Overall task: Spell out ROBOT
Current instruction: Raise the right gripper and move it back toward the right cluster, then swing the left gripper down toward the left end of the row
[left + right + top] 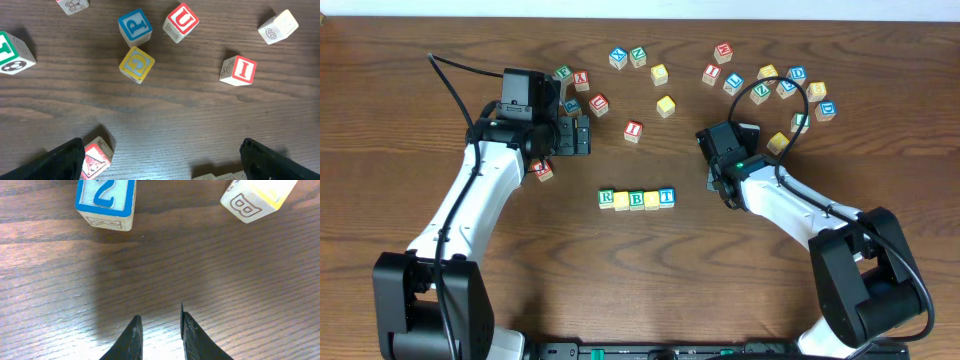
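Left jaws stand spread wide over bare worktop (165, 115), pinching nothing. A red cube (95, 157) sits just beside 1 fingertip (65, 160); ahead lie a C cube (136, 63) and an I cube (239, 70). Right jaws are nearly together with a thin gap and nothing in it; ahead sit a 2 cube (105, 200) and a yellow-topped cube (257, 197). Between both jaws, apart from each, the row (636, 198) of 5 touching cubes reads R, yellow, B, yellow, T.
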